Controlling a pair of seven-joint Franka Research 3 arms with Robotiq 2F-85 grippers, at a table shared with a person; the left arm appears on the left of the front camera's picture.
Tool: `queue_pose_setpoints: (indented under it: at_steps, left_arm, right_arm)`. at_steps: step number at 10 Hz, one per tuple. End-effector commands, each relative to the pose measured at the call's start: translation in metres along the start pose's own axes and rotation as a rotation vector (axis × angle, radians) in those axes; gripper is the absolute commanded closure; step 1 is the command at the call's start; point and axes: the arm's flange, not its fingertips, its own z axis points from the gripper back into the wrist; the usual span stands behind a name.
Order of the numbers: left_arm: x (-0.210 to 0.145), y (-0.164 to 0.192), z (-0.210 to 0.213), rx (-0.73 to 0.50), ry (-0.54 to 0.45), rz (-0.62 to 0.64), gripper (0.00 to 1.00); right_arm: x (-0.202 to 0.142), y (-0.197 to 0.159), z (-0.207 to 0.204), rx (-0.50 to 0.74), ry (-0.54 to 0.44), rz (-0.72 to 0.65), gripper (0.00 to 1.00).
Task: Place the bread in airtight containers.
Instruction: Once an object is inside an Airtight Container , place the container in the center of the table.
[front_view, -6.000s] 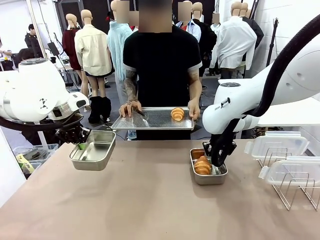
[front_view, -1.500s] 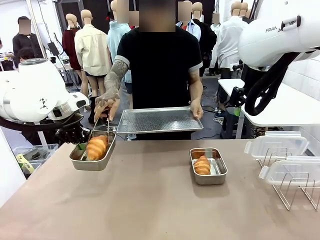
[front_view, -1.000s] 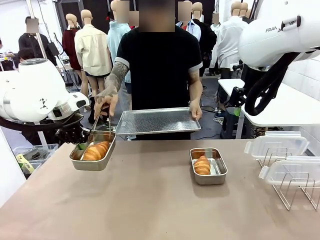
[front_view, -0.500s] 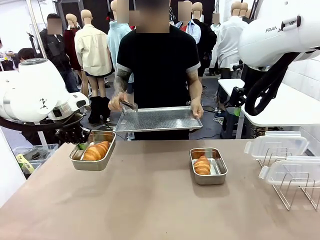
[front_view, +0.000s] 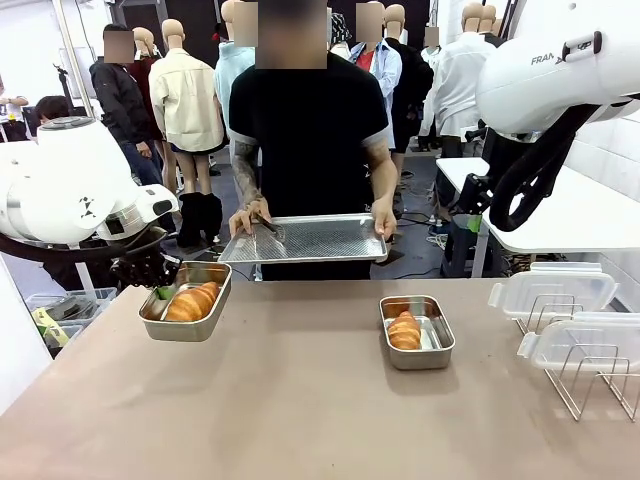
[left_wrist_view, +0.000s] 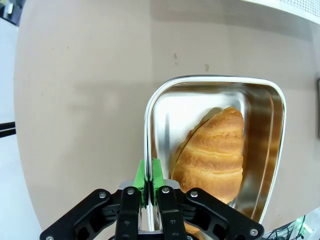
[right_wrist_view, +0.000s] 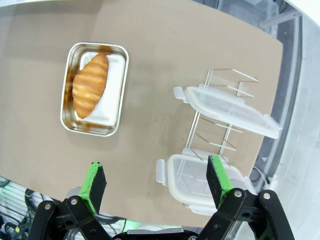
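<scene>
A busy room with people lies behind a flat brown table (front_view: 300, 400). Above the left part of the table hangs a small shiny steel tub with round corners (front_view: 180, 333). A golden-brown ridged croissant (front_view: 190, 302) lies inside it, leaning on one wall. The left pincer (left_wrist_view: 149, 172) is clamped tight on the thin rim of this tub, with one green pad inside and one outside.

A second small steel tub (front_view: 418, 360) sits right of the middle, toward the far edge. It holds another golden-brown croissant (front_view: 404, 330), lying flat. Neither tub has a lid on.

The right pincer (right_wrist_view: 157, 175) hangs high over the right side of the table. Its pads are wide apart and it holds nothing. Below it, two clear plastic clip-on lids (front_view: 553, 288) rest on a thin wire rack (front_view: 585, 385) at the right edge.

Across the table a person holds a big flat metal tray with little holes (front_view: 300, 258) in both hands.

The bread looks light, soft and flaky, so a hard squeeze would likely crush it. The tubs look stiff and slippery, so the rim is a good place to hold. The lids look light and a bit bendy, so an edge seems the best place to grab.
</scene>
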Motion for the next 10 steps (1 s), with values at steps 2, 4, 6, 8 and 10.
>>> queue_pose_setpoints:
  at_steps: [2, 4, 6, 8, 10]
  left_arm:
    - [0.0012, 0.0004, 0.0021, 0.002, -0.014, -0.006, 1.0]
    - [0.0012, 0.0004, 0.0021, 0.002, -0.014, -0.006, 1.0]
    - [0.0012, 0.0004, 0.0021, 0.002, -0.014, -0.006, 1.0]
    - [0.0012, 0.0004, 0.0021, 0.002, -0.014, -0.006, 1.0]
    - [0.0012, 0.0004, 0.0021, 0.002, -0.014, -0.006, 1.0]
  right_arm:
    - [0.0014, 0.0008, -0.0007, -0.004, -0.003, -0.005, 0.0]
    - [0.0014, 0.0008, -0.0007, -0.004, -0.003, -0.005, 0.0]
    - [0.0014, 0.0008, -0.0007, -0.004, -0.003, -0.005, 0.0]
    - [0.0014, 0.0008, -0.0007, -0.004, -0.003, -0.005, 0.0]
    - [0.0014, 0.0008, -0.0007, -0.004, -0.003, -0.005, 0.0]
